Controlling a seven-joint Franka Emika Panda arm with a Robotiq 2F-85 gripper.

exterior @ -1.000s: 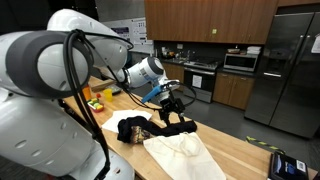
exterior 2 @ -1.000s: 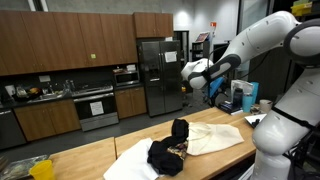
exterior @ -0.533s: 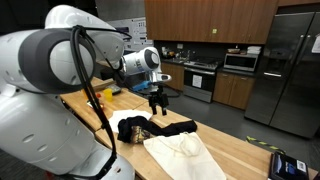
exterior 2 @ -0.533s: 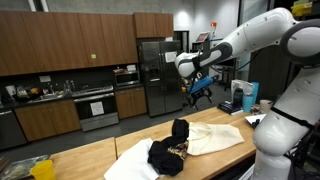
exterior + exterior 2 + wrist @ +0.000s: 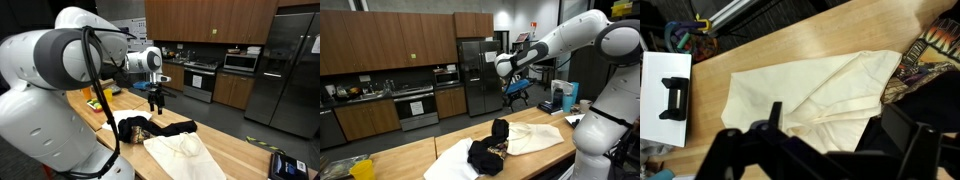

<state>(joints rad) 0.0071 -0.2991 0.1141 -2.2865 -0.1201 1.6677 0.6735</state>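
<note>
My gripper hangs in the air well above the wooden table, open and empty; it also shows in an exterior view. Below it lies a crumpled black garment with a patterned part, seen in both exterior views. A cream cloth lies spread beside it. In the wrist view my two dark fingers frame the cream cloth far below, with the black and patterned garment at the right edge.
The wooden table has a white device with a black part near one edge and a dark box at a corner. Yellow items lie at the far end. Kitchen cabinets and a fridge stand behind.
My gripper has moved sideways away from the black garment, then held nearly still. The cloths have not moved.
</note>
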